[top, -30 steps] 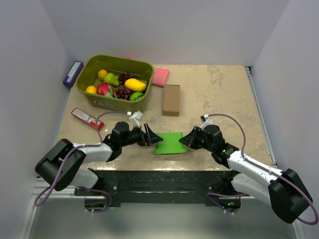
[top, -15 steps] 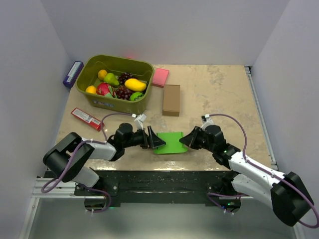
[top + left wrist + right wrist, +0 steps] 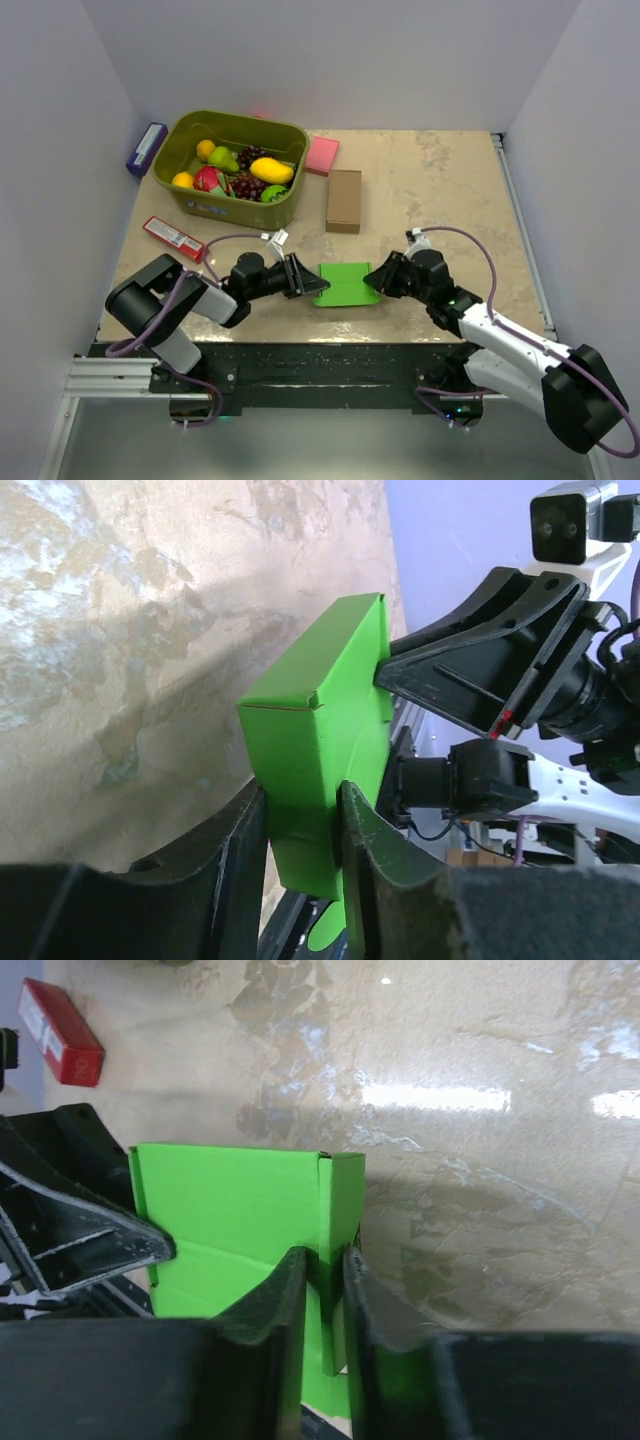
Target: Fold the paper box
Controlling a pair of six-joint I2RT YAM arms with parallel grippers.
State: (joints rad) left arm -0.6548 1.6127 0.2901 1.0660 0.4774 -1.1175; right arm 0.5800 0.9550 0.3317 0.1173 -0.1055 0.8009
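Low in the middle of the top view, the paper box (image 3: pixel 346 284) is held above the table (image 3: pixel 440 180) as a small folded green block, with a gripper at each end. The left gripper (image 3: pixel 308 281) meets it from the left side of the frame and the right gripper (image 3: pixel 376 281) from the right, both arms lying low over the near edge.

In the left wrist view the two black fingers (image 3: pixel 235 860) rise from the bottom edge with the near end of the green block filling the gap between them. The jaws stand at a middling width and are closed onto the box. The opposite gripper touches its far end at the upper right.

In the right wrist view the fingers (image 3: pixel 275 1305) stand narrow, astride the box's thin upright side wall. I cannot tell whether they press it.

Further up the frame, at the left, a red packet (image 3: pixel 172 238) lies flat. Above the centre is a brown cardboard box (image 3: pixel 344 200). In the upper left an olive bin (image 3: pixel 230 208) holds toy fruit, with a pink pad (image 3: pixel 322 155) just beside its right end and a purple box (image 3: pixel 146 148) at its left.
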